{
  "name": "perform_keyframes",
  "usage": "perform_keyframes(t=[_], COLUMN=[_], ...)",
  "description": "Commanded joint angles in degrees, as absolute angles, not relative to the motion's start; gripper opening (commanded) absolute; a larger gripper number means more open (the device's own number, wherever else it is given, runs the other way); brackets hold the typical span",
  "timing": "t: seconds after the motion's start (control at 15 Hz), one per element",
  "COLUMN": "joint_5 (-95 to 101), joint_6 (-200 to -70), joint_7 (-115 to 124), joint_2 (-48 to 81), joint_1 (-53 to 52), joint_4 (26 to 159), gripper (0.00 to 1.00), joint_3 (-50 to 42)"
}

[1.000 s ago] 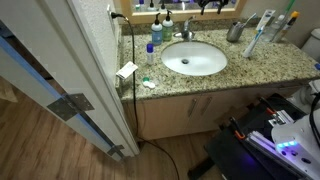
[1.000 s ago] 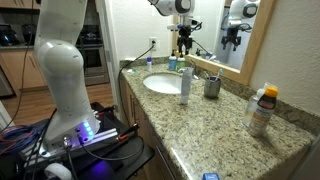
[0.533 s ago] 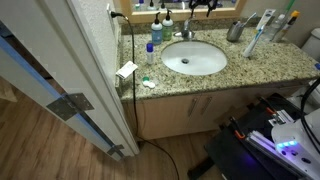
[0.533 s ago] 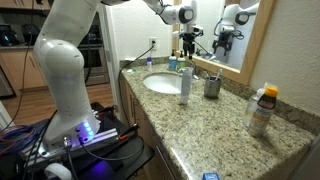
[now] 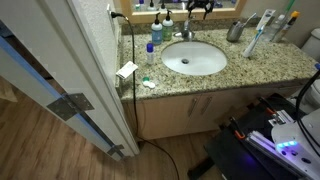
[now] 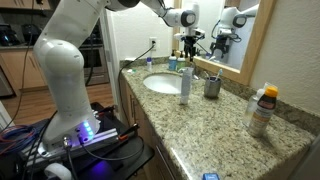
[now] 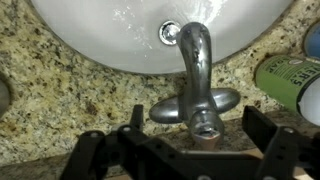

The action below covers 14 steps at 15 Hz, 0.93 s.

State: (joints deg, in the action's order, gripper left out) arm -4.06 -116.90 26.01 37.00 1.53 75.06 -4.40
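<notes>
The gripper is seen open, its jaws spread wide to either side of the faucet. The faucet is mounted on the counter at the rim of the sink.

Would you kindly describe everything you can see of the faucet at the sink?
The faucet looks like polished chrome, with a curved spout reaching over the white basin toward the drain and a winged handle at its base. It stands on the speckled granite counter at the basin's edge. No water runs. The open gripper hangs over the handle, fingers either side, apparently not touching.
</notes>
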Motion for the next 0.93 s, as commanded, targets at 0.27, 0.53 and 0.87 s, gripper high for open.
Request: perform_keyframes(t=[0.27,0.53,0.87], joint_5=[-8.0,-8.2,-8.5], joint_6=[-115.9,-114.5,-113.3], joint_7=[23.9,22.9,22.0], joint_2=[43.5,44.6,44.7], joint_1=[3.5,3.7,4.0], joint_4=[65.8,64.5,64.5], gripper=[1.00,0.73,0.41], joint_3=[-4.4,-4.0,-3.7])
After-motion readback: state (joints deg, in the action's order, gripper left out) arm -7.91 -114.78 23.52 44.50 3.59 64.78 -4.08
